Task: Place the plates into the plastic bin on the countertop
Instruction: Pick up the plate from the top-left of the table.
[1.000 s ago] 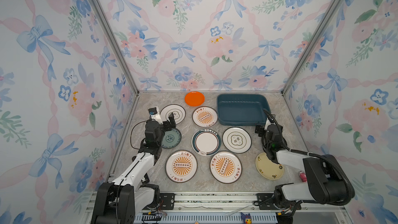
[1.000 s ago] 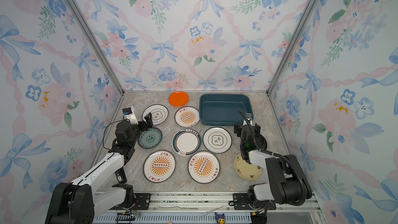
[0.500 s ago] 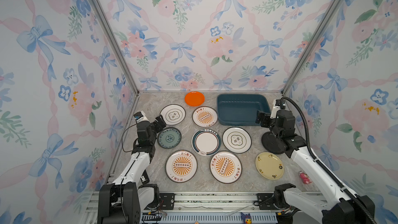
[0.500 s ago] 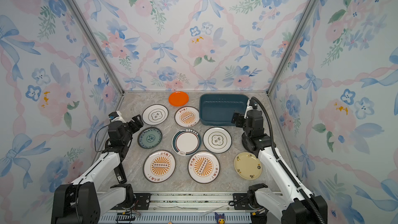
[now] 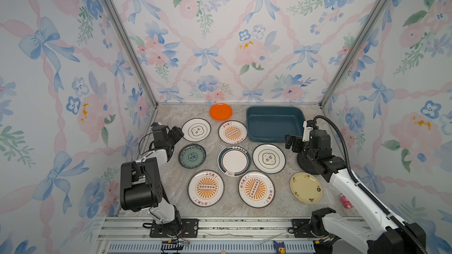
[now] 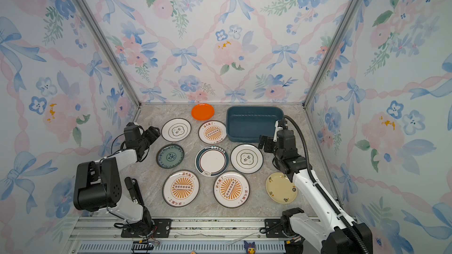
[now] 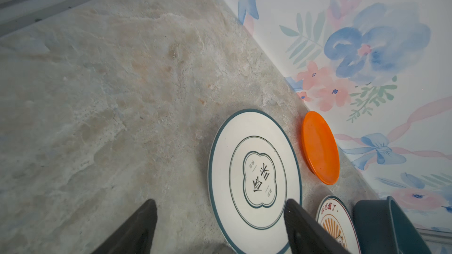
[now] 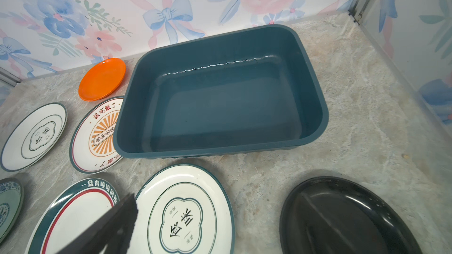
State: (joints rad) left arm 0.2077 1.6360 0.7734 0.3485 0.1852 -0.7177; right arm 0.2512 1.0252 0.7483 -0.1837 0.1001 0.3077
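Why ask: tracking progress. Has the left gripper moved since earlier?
Yes. The left gripper shifted toward the side wall, out of the gap between emblem plate and teal plate.

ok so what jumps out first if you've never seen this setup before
The loud wallpaper of blue bows and pink flowers boxes in the whole scene. Below it, ten round plates lie spread flat over the marble countertop, the bright orange plate at the back wall standing out most. Beside it sits the empty dark teal bin, and the left gripper and right gripper flank the spread, both open.
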